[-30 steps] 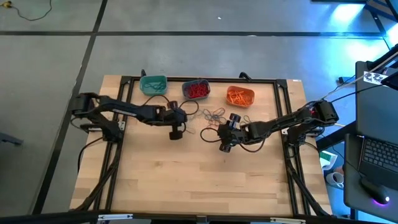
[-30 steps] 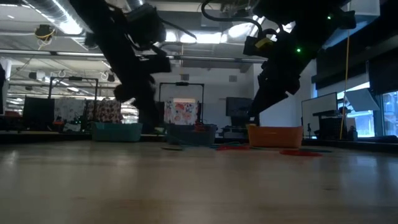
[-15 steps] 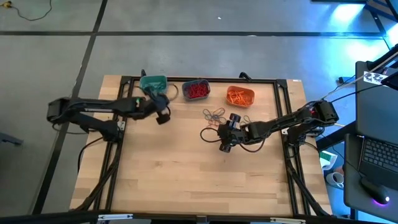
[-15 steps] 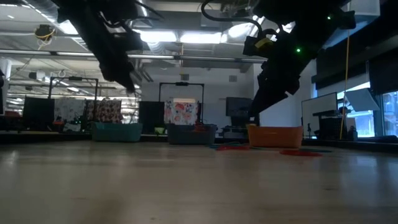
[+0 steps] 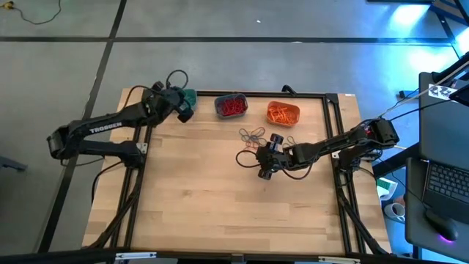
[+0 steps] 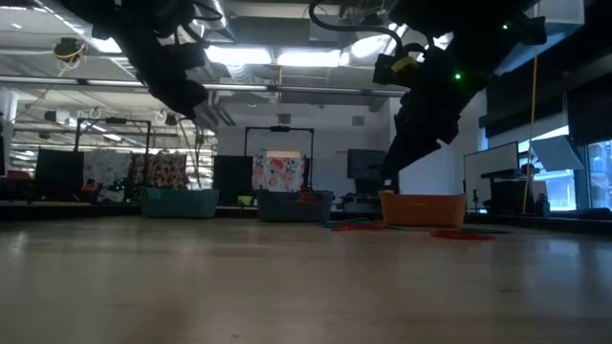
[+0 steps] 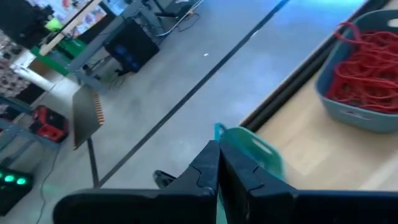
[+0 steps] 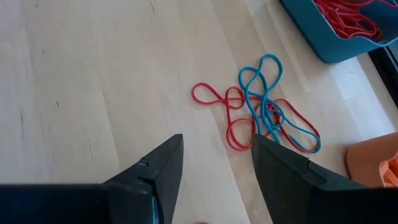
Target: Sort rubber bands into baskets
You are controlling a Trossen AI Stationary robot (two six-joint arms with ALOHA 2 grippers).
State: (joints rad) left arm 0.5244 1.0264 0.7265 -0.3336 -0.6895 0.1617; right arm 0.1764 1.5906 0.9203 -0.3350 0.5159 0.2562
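Observation:
Three baskets stand in a row along the table's far edge: teal, slate blue full of red rubber bands, and orange holding orange ones. My left gripper hangs shut above the teal basket; a thin teal rubber band dangles from its fingertips. Loose red and blue rubber bands lie tangled on the wood in front of the slate blue and orange baskets. My right gripper hovers open just on the near side of them, slanting down, touching nothing.
A black frame rail runs along the table's far edge behind the baskets. One more red band lies beside my right gripper. The near half of the wooden table is bare. Black cables loop at the far left corner.
My left gripper has swung from the middle of the table, beside the loose bands, toward the far left corner and risen, ending over the teal basket. It has turned as it went and stayed shut.

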